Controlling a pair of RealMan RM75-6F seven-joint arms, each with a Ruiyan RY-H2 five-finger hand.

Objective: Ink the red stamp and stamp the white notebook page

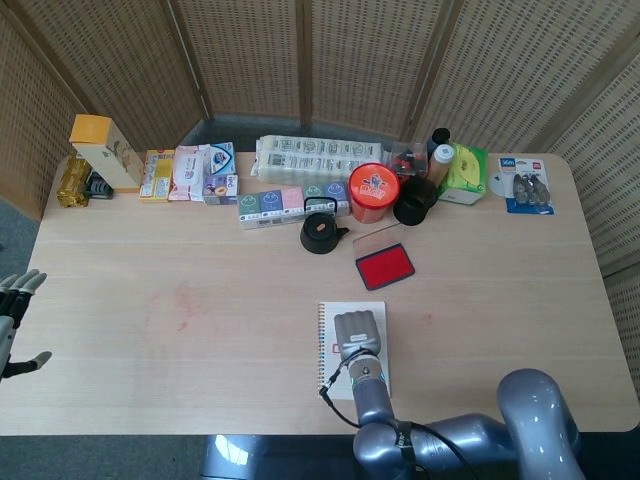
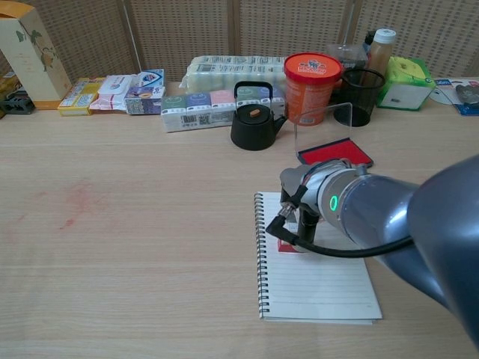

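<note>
Already down on white notebook page [image 2: 314, 280], red stamp [image 2: 290, 245] directly beneath right hand [image 2: 307, 213]; grip unclear, fingers hidden; left hand [image 1: 15, 310] far left, fingers apart, empty.

Head view overhead, chest view low and near, both sharing notebook [image 1: 354, 347]

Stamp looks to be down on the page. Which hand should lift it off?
Right. The right hand is over the notebook, with the red stamp under it on the page. The left hand sits off the table's left edge, far from both.
</note>
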